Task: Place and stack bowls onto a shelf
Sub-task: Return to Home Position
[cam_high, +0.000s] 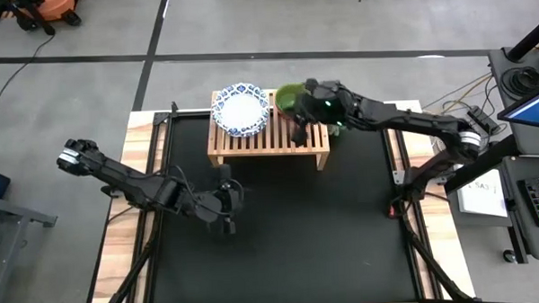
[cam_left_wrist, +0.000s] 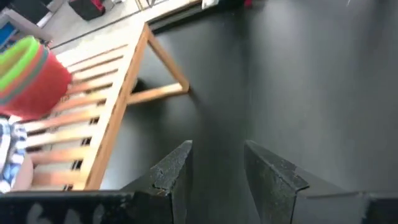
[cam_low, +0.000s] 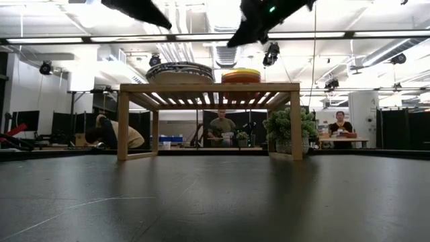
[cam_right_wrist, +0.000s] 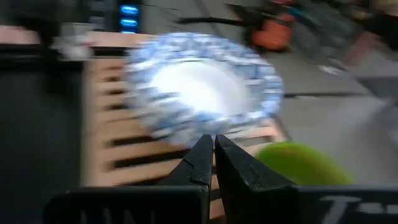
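Note:
The light-wood shelf (cam_high: 267, 141) stands at the far middle of the mat. On its slats rest two stacks: the white bowls with blue rims (cam_high: 241, 109) on the left, and the plastic bowls with the green one on top (cam_high: 288, 98) beside them, red at the bottom (cam_left_wrist: 34, 87). My right gripper (cam_high: 298, 131) hovers shut over the shelf's right half, just near of the green bowl (cam_right_wrist: 298, 163), touching nothing. My left gripper (cam_high: 226, 205) is open, high over the mat, near-left of the shelf.
A bumpy dull-green artichoke-like object (cam_low: 285, 129) stands behind the shelf's right leg. The black mat (cam_high: 282, 241) spreads bare on the near side of the shelf. People sit in the room beyond the table.

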